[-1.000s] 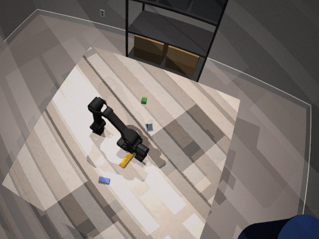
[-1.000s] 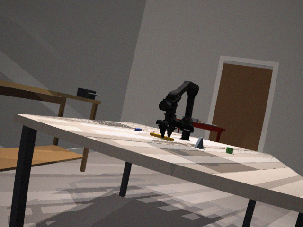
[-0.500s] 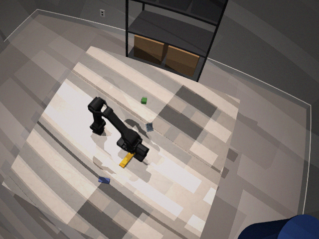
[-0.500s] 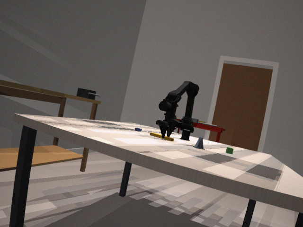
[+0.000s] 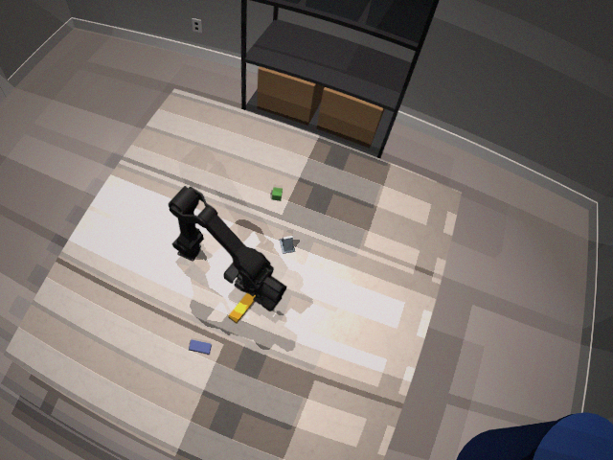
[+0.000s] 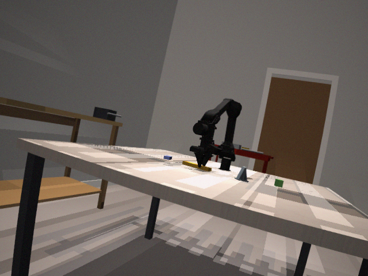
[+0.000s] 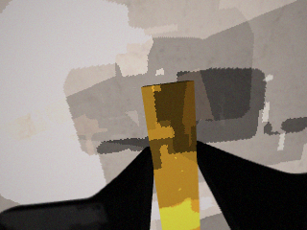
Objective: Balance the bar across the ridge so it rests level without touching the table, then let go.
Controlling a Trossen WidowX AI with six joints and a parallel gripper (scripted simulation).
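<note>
The yellow bar [image 5: 241,308] [image 6: 190,164] [image 7: 177,184] lies flat on the table. My gripper [image 6: 202,166] [image 7: 172,149] points down and is shut on the bar, one finger on each long side, nearer the bar's end towards the ridge. In the top view the fingertips are hidden under the hand. The ridge [image 5: 287,242] [image 6: 242,174] is a small grey-blue wedge on a flat base, standing upright with nothing on top. It is above and right of the bar in the top view, and outside the wrist view.
A green cube [image 5: 277,194] [image 6: 278,182] stands beyond the ridge from the bar. A flat blue block [image 5: 199,346] [image 6: 168,157] lies on the table on the bar's other side. A dark shelf rack [image 5: 327,54] stands past the table's edge.
</note>
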